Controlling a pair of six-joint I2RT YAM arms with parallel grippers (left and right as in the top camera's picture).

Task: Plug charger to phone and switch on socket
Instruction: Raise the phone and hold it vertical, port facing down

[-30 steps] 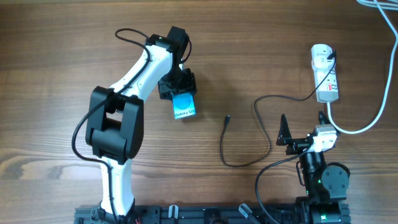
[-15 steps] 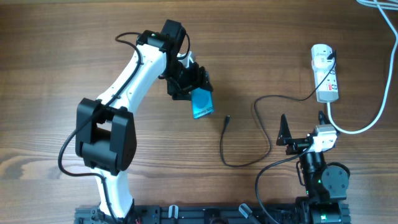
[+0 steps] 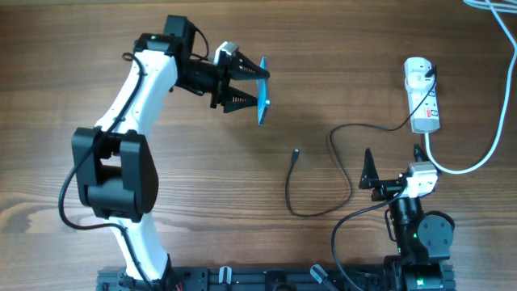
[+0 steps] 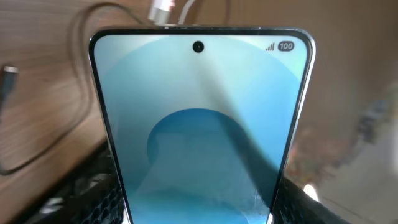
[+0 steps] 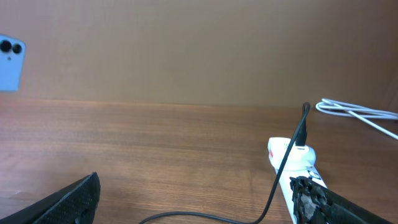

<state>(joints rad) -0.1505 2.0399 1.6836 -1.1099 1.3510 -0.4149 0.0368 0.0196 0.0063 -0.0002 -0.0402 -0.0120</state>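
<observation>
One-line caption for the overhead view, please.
Left gripper holds the phone on edge above the table; the charger tip lies unplugged, its other end at the socket.

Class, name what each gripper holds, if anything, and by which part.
Left gripper holds the phone by its long sides, the screen's top pointing outward. Right gripper is open, holding nothing.

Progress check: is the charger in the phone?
Out: the charger tip lies on the table, apart from the phone in the left gripper.
</observation>
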